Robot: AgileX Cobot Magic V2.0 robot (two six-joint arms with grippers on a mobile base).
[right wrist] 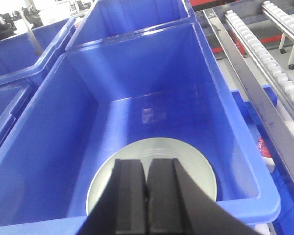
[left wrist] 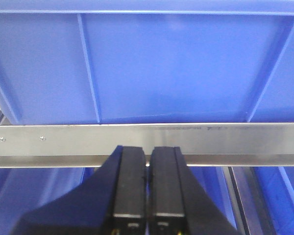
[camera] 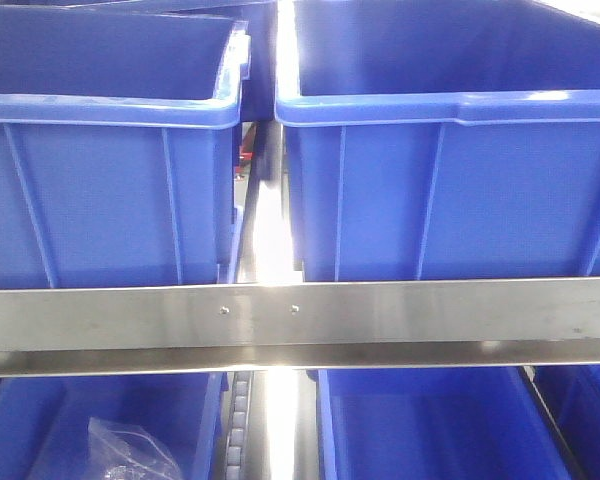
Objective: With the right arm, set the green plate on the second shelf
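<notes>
Plate-wise, the green plate (right wrist: 152, 176) is lying flat on the floor of a blue bin (right wrist: 137, 112), the right gripper (right wrist: 147, 205) hovering above its near edge, fingers pressed together and holding nothing, as if already let go. Over at the steel rail (left wrist: 147, 139), the left gripper (left wrist: 147, 196) is idling, likewise clenched and empty.

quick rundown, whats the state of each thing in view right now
pale sage-green round plate: lying flat on the floor of a bin, partly hidden by the right pincer
deep blue plastic bin: open-topped, holding the plate
right pincer: shut, above the plate; grip on it cannot be told
left pincer: shut, holding nothing, facing the steel shelf rail
clear crumpled plastic bag: lying in a lower blue bin
</notes>
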